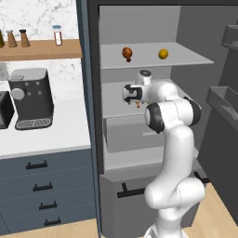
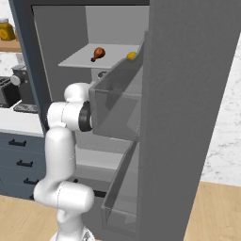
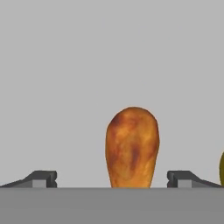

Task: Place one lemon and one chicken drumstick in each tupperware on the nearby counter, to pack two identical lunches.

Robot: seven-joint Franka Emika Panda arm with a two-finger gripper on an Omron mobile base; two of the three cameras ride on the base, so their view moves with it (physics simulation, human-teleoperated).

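- Your gripper (image 3: 112, 178) stands wide open, holding nothing; a chicken drumstick (image 3: 132, 146) sits between its fingertips.
- Another drumstick (image 1: 127, 53) and a lemon (image 1: 163, 54) lie apart on the fridge's upper shelf (image 1: 144, 58).
- The white counter (image 1: 51, 135) is left.

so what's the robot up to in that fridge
The arm is reaching into the open fridge with its gripper open. A chicken drumstick sits right between the fingertips, not yet gripped. On the top shelf lie another drumstick and a lemon. Nothing is being carried yet.
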